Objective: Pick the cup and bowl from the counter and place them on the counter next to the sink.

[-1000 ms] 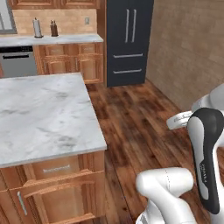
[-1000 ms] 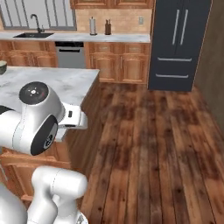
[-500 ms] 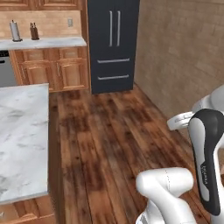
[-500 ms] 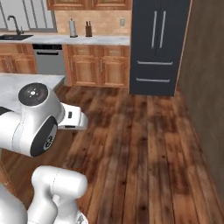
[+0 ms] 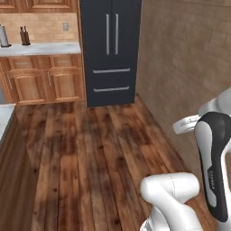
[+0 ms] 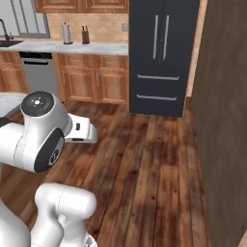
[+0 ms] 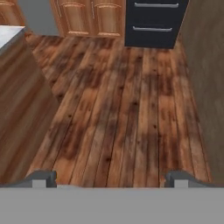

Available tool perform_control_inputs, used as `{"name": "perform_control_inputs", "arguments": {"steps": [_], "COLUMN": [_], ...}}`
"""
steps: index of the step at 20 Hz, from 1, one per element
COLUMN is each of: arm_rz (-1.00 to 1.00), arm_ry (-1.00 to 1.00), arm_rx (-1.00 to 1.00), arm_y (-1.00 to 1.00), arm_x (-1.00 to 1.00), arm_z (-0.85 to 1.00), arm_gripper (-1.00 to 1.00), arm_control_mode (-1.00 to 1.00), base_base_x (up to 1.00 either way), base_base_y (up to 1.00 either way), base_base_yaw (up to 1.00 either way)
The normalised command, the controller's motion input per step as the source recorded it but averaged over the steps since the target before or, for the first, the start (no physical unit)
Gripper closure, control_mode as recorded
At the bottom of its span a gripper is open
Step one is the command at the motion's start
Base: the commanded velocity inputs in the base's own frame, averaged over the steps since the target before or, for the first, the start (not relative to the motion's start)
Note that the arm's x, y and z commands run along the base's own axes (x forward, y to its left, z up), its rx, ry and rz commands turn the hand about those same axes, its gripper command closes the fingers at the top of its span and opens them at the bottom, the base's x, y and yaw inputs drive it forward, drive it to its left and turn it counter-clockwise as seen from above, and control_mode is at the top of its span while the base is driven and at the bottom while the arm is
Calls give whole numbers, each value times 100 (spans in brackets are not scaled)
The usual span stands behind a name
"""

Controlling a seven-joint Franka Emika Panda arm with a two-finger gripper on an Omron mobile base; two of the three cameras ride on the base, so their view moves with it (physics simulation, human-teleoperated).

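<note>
Dark wooden floorboards (image 7: 122, 109) stretch ahead to a tall black fridge (image 5: 110, 49), with wooden cabinets (image 5: 45, 83) under a pale marble worktop (image 5: 40, 48) along the back wall to its left. Over on the far left of the right base view, a corner of the black sink (image 6: 7, 43) sits in that worktop, with a paper-towel roll (image 6: 66, 33) further along. Down in the hand view the hand (image 7: 111, 178) hovers over bare floor, fingers spread wide apart and carrying nothing.

dark fridge (image 5: 110, 49) behind wooden floor (image 5: 90, 153), marble counter (image 5: 40, 48) to its left
</note>
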Motion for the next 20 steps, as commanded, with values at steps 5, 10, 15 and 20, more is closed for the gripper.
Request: {"name": "perform_control_inputs", "arguments": {"steps": [5, 10, 15, 20], "arm_rz": [0, 0, 0, 0], "arm_ry": [0, 0, 0, 0], "arm_rx": [0, 0, 0, 0], "arm_y": [0, 0, 0, 0], "arm_x": [0, 0, 0, 0], "arm_z": [0, 0, 0, 0], "arm_gripper": [-100, -100, -100, -100], "arm_control_mode": [100, 100, 100, 100], "base_base_x": [76, 65, 90, 100], "base_base_y": [-24, 17, 19, 23], "base_base_yaw": [8, -2, -7, -19]}}
